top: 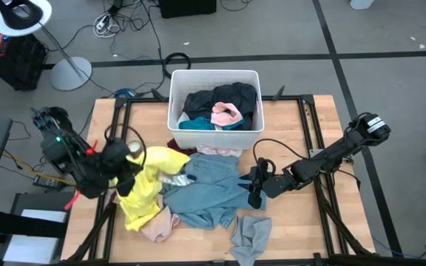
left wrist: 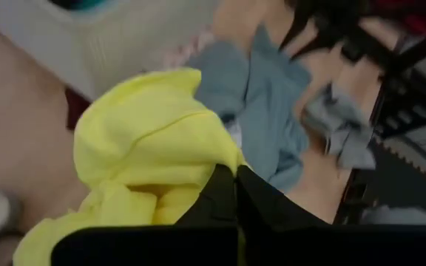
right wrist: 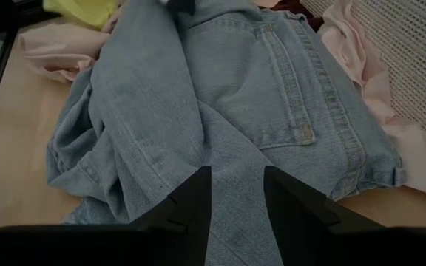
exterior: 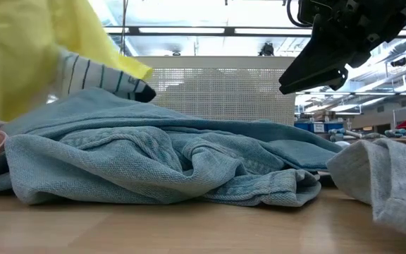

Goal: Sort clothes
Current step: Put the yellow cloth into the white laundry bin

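The yellow garment (top: 152,181) hangs from my left gripper (top: 129,157), which is shut on it at the table's left side. It also shows raised in the low view (exterior: 27,49). Light blue denim (top: 205,188) lies crumpled at the table's middle. My right gripper (top: 254,186) hovers open at the denim's right edge, its fingers (right wrist: 191,199) above the cloth and touching nothing. The white bin (top: 176,81) at the far edge holds dark, teal and pink clothes (top: 224,103). My left gripper pinches a bunched part of the yellow garment (left wrist: 187,185) between its two shut fingers (left wrist: 220,196), slanting down at it from the table's left side. The cloth hangs slack below the fingers. Its lower end (top: 135,214) hangs in the air above the clothes.
A pink garment (top: 159,225) lies near the front edge, a grey cloth (top: 250,236) at the front right. Pale pink cloth (top: 217,151) and a maroon piece (top: 177,144) lie before the bin. A white, dark-striped piece (exterior: 108,77) shows beside the yellow cloth.
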Controlling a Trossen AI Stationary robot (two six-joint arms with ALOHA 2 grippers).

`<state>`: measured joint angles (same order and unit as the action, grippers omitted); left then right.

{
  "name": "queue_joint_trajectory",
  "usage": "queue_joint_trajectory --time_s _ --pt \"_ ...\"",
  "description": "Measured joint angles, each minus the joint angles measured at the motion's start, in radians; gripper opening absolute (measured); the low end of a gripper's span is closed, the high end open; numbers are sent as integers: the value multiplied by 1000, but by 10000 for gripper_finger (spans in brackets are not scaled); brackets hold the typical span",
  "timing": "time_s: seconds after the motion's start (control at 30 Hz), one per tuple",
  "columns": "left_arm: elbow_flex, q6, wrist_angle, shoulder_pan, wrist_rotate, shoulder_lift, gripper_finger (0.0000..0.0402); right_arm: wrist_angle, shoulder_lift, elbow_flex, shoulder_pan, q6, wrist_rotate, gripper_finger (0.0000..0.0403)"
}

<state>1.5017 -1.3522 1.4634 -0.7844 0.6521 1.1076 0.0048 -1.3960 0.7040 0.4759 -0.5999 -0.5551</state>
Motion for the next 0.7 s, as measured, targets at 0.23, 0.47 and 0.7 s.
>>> queue_joint_trajectory --time_s 0.23,0.47,0.7 --pt "159 210 -3 115 76 10 0 0 0 0 0 0 0 126" --pt "327 423 -58 220 31 67 0 0 0 0 0 0 0 126" --pt "503 572 -66 278 1 153 0 -2 0 0 0 0 0 126"
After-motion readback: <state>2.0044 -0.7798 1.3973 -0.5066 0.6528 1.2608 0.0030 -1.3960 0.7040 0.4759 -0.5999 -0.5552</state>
